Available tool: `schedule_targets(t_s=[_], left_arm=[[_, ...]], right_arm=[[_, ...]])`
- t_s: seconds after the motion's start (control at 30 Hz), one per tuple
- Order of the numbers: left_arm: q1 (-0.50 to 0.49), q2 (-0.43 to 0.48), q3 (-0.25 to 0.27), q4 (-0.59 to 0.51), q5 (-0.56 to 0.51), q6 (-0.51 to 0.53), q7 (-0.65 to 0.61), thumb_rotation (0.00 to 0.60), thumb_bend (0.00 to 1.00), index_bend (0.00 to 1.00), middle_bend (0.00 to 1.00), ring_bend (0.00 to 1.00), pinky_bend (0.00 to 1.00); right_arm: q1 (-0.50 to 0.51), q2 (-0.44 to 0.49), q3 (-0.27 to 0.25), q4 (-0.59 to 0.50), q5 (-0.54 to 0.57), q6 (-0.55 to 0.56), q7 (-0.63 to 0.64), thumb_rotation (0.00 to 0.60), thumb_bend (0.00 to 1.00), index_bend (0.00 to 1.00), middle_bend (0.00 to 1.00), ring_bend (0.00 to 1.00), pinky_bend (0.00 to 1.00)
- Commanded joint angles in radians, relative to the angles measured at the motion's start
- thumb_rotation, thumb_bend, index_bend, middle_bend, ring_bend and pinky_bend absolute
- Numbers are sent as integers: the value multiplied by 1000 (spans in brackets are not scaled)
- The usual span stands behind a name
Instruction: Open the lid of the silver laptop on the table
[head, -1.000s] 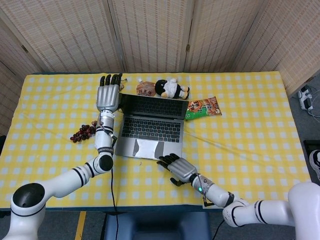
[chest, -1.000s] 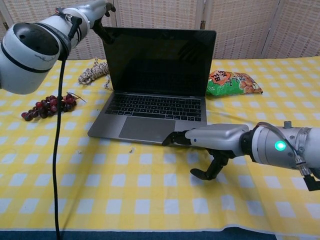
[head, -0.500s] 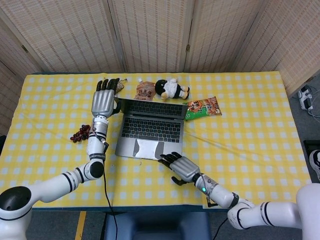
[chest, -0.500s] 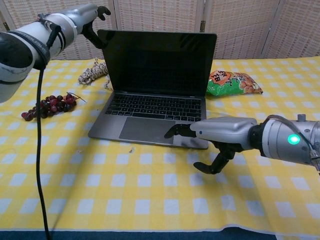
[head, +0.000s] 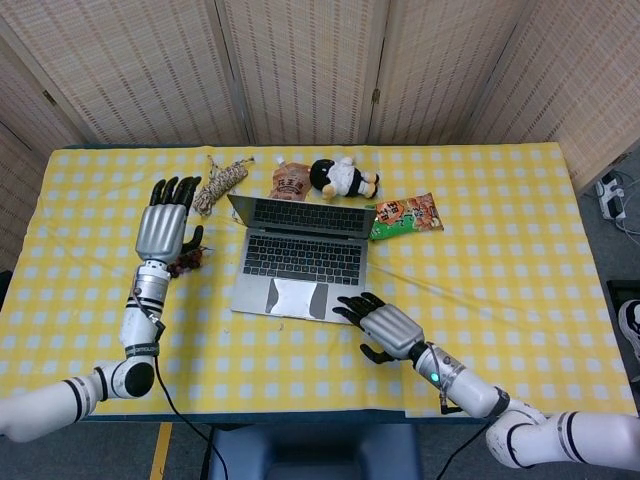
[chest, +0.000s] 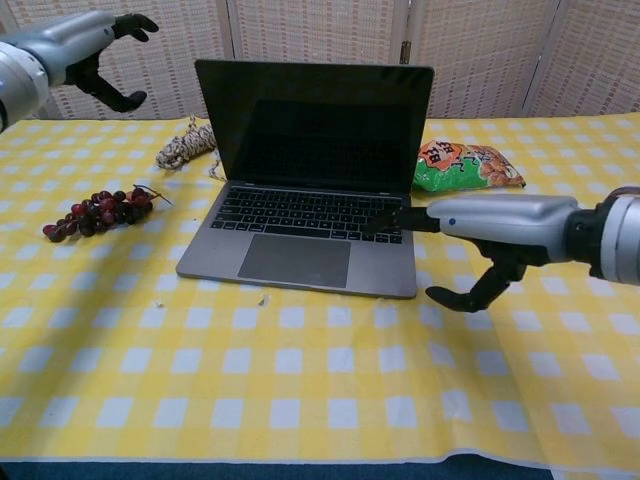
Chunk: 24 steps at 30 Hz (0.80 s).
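The laptop (head: 298, 259) sits open near the middle of the worktop (head: 500, 250), its dark screen upright and its keyboard and trackpad bare.

The right hand (head: 382, 327) hovers at the laptop's 4 o'clock corner, by the front right edge of the base; its fingers (chest: 392, 221) are stretched flat toward the keys and its thumb hangs curled below, with nothing in its grasp. The chest view shows the fingertips over the right end of the keyboard, but whether they touch the deck I cannot tell.

The left hand (head: 163, 224) is raised at the laptop's 9 o'clock, well apart from the lid, fingers spread and pointing away toward the screens behind, holding nothing. In the chest view it shows at the upper left with the thumb held away from the curved fingers.

Below the left hand, at its 5 o'clock, lies a bunch of grapes (chest: 97, 212). A coil of rope (head: 220, 185) lies at the laptop's 11 o'clock. Behind the lid at 12 o'clock are a brown packet (head: 291, 180) and a black-and-white plush toy (head: 341, 177), side by side. A green and orange snack bag (head: 407, 216) lies at the laptop's 2 o'clock, near the lid's right edge.
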<state>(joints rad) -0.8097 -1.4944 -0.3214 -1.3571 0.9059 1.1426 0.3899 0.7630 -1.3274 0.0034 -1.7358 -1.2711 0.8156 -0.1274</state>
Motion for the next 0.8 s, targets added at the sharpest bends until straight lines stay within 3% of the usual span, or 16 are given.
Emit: schedule_targets(t_s=[0.03,0.23,0.4,0.8], left_arm=[[59,53,32,-52,39,43,-37,600,504,7,114,0,0],[154,127,75,-124,95,106,-94,600,504,17,114,0,0],[239,182,123,-162,165,172,-141,600,504,33,114,0,0],[468,287,245,-259,339,392,-211,600,503,51,114,0,0]], right_arm=[[-46,63,-14,-32,-46,70,6,600,552,0,2,9,0],[-140,160,-45,-72,-93,216,-44,600,552,0,3,31,0],[-235,232,-65,-73,-132,341,-16,600,553,0,4,29,0],[-469,279,-92,69,-239,644,152,600,551,0,0,8,0]])
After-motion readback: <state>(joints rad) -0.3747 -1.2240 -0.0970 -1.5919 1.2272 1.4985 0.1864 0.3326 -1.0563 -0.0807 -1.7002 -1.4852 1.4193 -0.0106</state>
